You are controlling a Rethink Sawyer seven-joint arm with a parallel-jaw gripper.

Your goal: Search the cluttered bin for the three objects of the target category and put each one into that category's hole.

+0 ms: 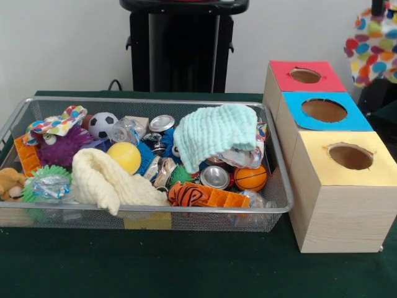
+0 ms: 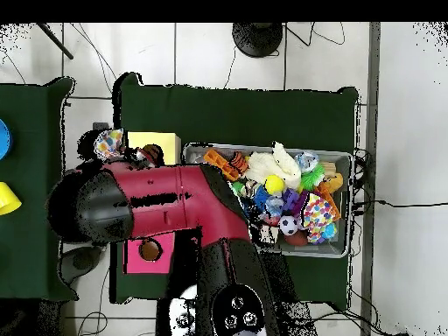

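Beneath tool (image 1: 377, 7), polka-dot piece (image 1: 372, 46)

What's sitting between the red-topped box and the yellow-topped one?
The blue-topped box with its own round hole, in line between the red-topped box and the yellow-topped box; the front view shows it.

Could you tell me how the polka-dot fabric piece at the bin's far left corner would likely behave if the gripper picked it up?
The polka-dot fabric piece lies crumpled and draped over the purple fuzzy toy, so it would probably go limp and hang from a pinch. It looks thin, so likely light. Resting on top of the clutter in the bin, it should lift free without snagging much.
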